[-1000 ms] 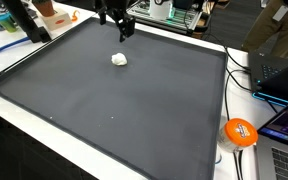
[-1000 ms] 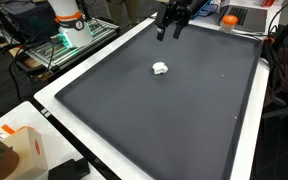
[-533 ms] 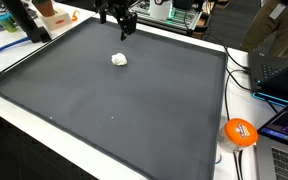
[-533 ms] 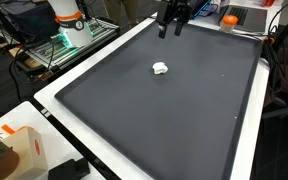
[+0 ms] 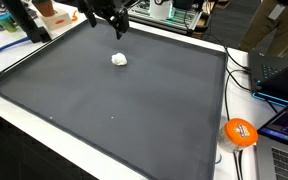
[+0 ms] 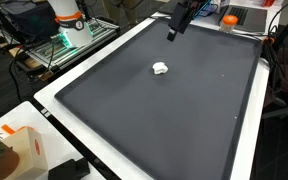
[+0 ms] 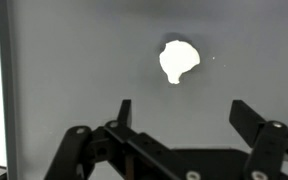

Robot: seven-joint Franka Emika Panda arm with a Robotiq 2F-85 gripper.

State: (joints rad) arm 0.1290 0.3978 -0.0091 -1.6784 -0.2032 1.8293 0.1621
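Note:
A small crumpled white lump lies on the dark grey mat, toward its far side; it also shows as the white lump in the other outside picture. My gripper hangs in the air above the mat's far edge, beyond the lump and apart from it, seen too as the gripper. In the wrist view the gripper stands open with nothing between its fingers, and the white lump lies on the mat ahead of the fingertips.
A jar with an orange lid and laptops sit beside the mat's edge. A white border runs round the mat. A whitish box with orange markings stands near a corner. Shelves and gear crowd the far side.
The gripper has risen and drifted a little along the far edge of the mat. Its jaws stay open. The white lump has not moved.

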